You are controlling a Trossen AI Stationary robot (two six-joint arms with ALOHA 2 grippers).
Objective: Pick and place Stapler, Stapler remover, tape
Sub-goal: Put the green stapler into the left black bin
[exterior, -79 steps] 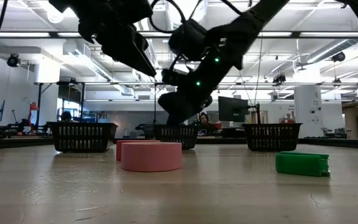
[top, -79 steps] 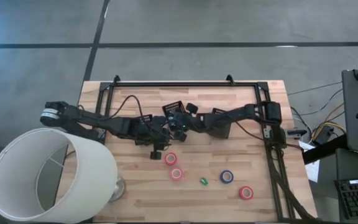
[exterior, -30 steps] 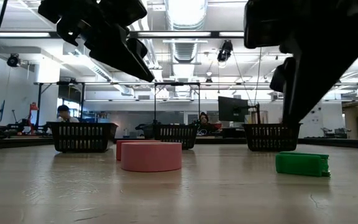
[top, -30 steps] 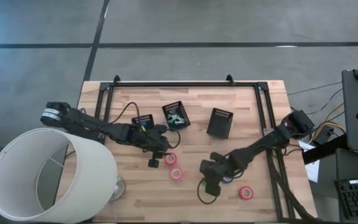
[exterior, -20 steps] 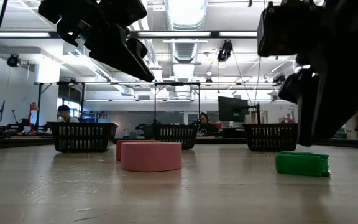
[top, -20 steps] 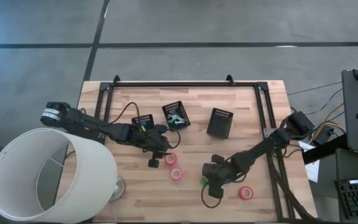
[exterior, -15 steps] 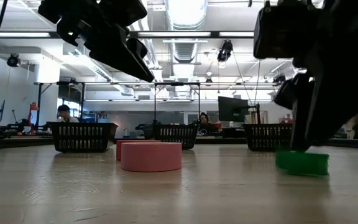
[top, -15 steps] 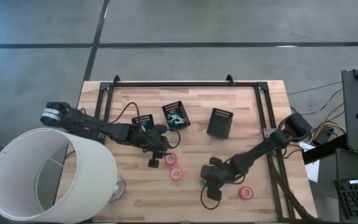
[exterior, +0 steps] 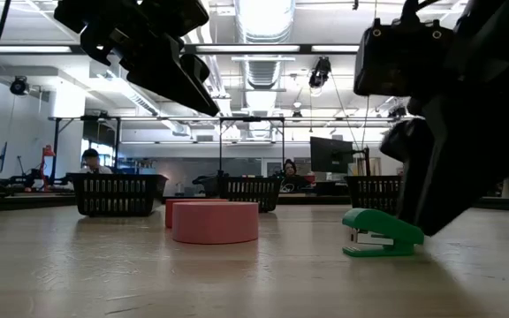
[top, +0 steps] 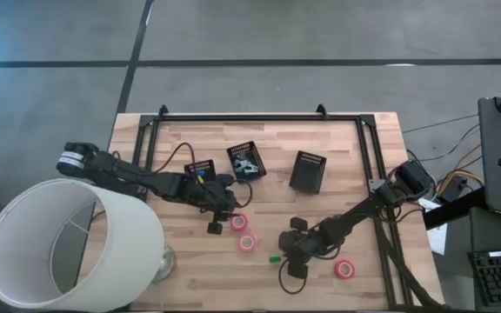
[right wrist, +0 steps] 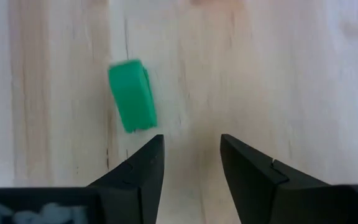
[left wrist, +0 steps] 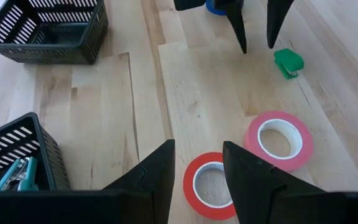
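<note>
The right gripper (top: 289, 253) hung low over the front part of the desk (top: 337, 139), its jaws released and parted with bare wood between them; they held nothing and touched nothing; the small green stapler (right wrist: 133, 95) lay just beside them, outside the gap, apart from both fingers (right wrist: 132, 177). In the low view the stapler (exterior: 382, 233) rested flat on the wood, a green body with a pale metal strip under its top arm, right next to the dark bulk of the right gripper; from above it showed as a small green block (top: 274, 258) just to the left of that gripper.

The left gripper (top: 218, 219) hovered near the middle of the desk; its jaws were released too, empty, with a red roll of tape (left wrist: 209, 185) on the wood showing in the gap between them and a pink roll (left wrist: 278, 140) just beside it; from above the two rolls (top: 239, 223) and (top: 248, 243) lay close together but apart; a third pinkish-red roll (top: 344, 269) sat near the front right; a blue roll (left wrist: 216, 6) peeked past the right arm.

Three black mesh baskets stood toward the back: one (top: 201, 169) by the left arm, one (top: 246, 162) holding a pale teal tool, which cannot be made out clearly, one (top: 308, 171) farther right.
</note>
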